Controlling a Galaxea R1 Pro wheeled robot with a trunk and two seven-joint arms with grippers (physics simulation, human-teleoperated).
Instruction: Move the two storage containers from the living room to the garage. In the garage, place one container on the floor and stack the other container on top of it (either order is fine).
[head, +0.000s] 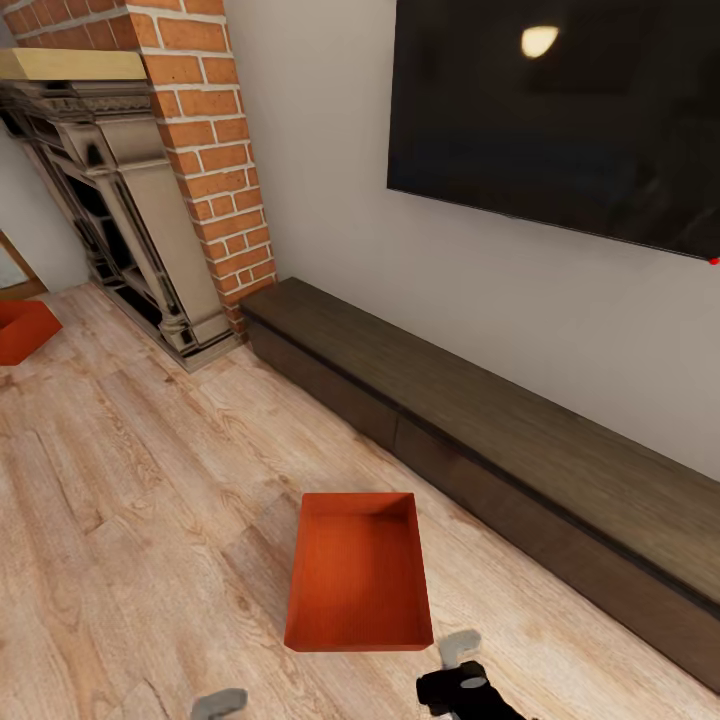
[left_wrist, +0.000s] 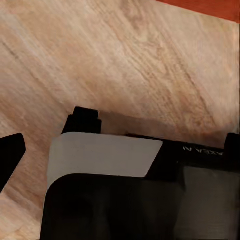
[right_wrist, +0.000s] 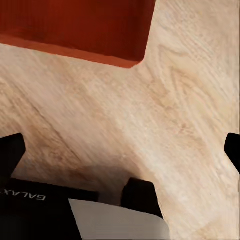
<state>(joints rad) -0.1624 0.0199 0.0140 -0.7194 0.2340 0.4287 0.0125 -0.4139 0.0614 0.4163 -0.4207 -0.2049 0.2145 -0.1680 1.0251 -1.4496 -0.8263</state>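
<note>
Red bin (head: 358, 575) sits open-top on wood floor (head: 130, 470), lower centre of frame, clear of long dark bench (head: 500, 440) at right. Second bin (head: 25, 328) at far left edge near brick fireplace (head: 150, 200). Wide bare floor between them. Right gripper (right_wrist: 120, 145) spread wide, empty (left gripper: cannot tell). "GALAX" lettering on robot body (right_wrist: 30, 205). Black TV (head: 560, 110) upper right.

You face a pale wall (head: 320, 150) with a black TV (head: 560, 110), brick fireplace (head: 215, 150), dark bench (head: 500, 440) and plank floor (head: 130, 480).
</note>
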